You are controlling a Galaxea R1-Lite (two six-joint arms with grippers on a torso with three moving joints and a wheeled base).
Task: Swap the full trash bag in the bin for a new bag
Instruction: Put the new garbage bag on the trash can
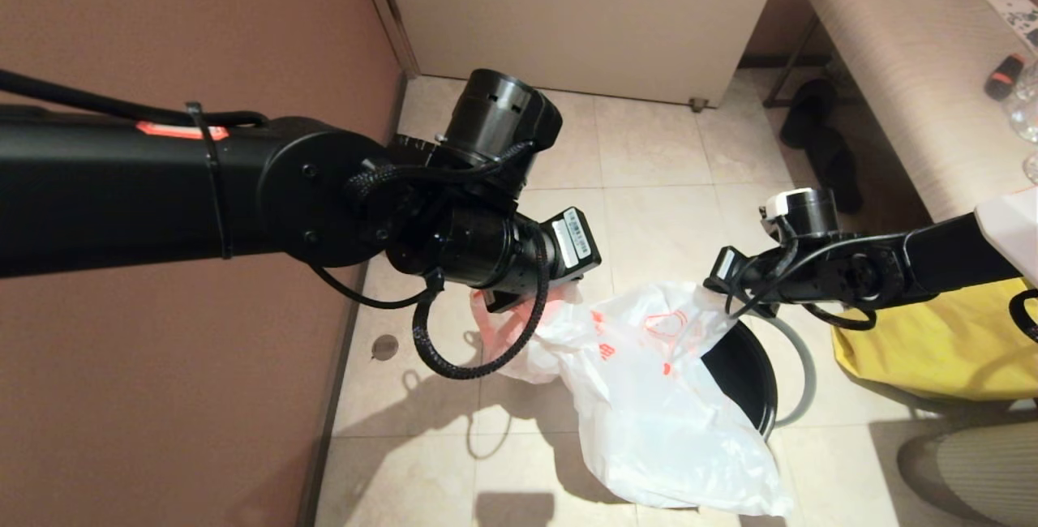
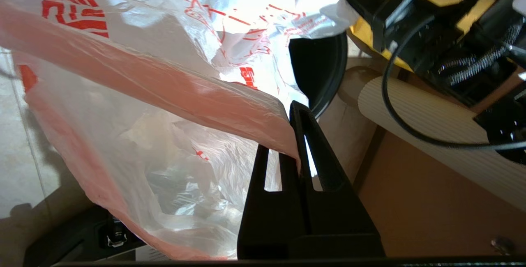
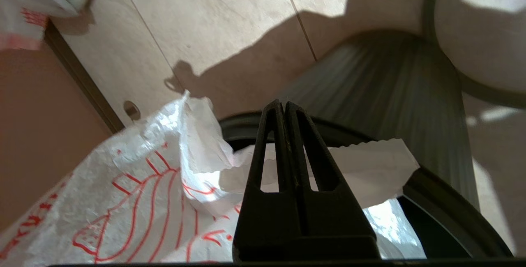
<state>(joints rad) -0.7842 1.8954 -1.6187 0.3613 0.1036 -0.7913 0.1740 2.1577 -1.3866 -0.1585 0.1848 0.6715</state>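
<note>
We pinch the new bag (image 1: 649,397) in both grippers: left (image 2: 296,135) on its handle, right (image 3: 283,135) on its edge. We should spread its mouth evenly over the bin (image 1: 742,373).

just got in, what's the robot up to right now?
It is fitting the new bag to the bin. The left hand is shut on the bag's pink-red handle, holding it up. The right hand is shut on the bag's other edge, right over the bin's mouth. Most of the bag hangs outside the bin, draped toward the floor. The grey ring sits loose beside the bin.

Glossy black arms (image 1: 122,186), braided cables (image 1: 454,365)
</note>
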